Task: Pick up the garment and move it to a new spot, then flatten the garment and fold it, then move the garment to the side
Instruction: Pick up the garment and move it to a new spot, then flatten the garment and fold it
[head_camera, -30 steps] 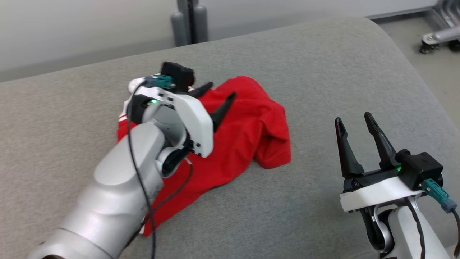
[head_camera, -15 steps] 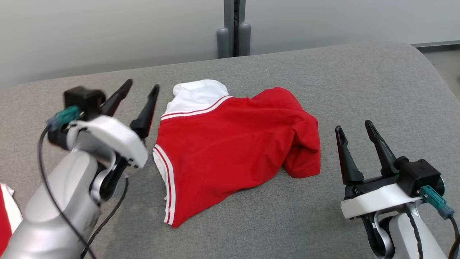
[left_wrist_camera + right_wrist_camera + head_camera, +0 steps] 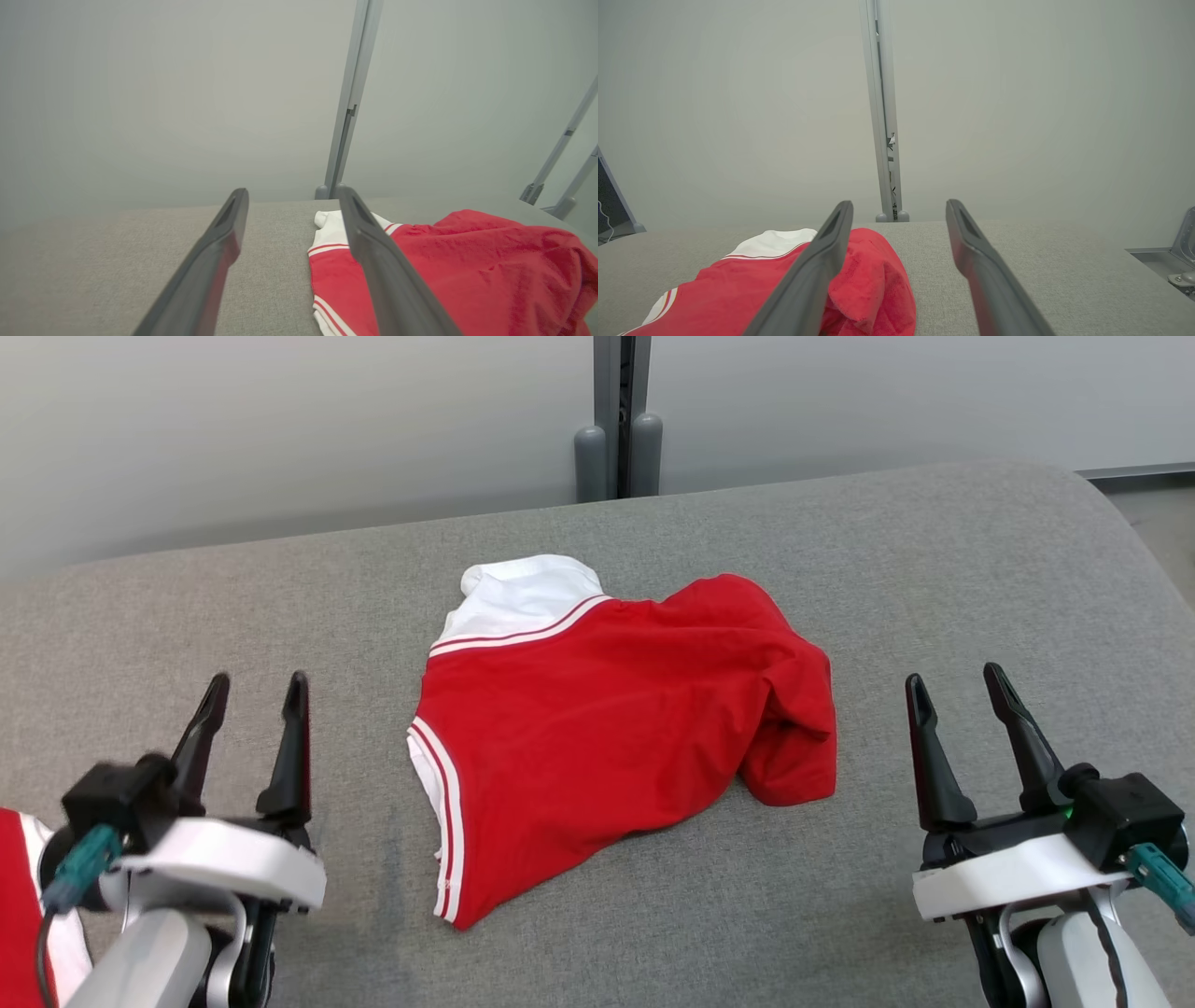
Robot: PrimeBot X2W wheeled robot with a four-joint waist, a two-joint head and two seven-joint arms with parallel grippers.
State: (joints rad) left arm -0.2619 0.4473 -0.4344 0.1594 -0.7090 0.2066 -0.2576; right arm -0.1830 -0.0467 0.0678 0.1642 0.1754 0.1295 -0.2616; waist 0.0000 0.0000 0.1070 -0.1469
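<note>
A red garment (image 3: 607, 728) with white, red-striped sleeves lies loosely bunched in the middle of the grey padded table (image 3: 840, 541). My left gripper (image 3: 254, 686) stands open at the lower left, apart from the cloth, nothing between its fingers. At the lower right my right gripper (image 3: 952, 677) is open too, a little right of the garment's crumpled edge. The left wrist view has the garment (image 3: 467, 266) to the right of the left gripper (image 3: 292, 195). In the right wrist view the garment (image 3: 738, 294) lies to the left, behind the left finger of the right gripper (image 3: 899, 205).
A second piece of red and white cloth (image 3: 23, 905) shows at the lower left edge, behind my left wrist. A grey post (image 3: 618, 420) stands against the pale wall behind the table. The table's rounded right end (image 3: 1111, 513) drops off to the floor.
My left arm has let go of the garment and drawn back from over it to the lower left. The head camera has turned, so the garment now sits mid-picture. The right gripper moved only slightly.
</note>
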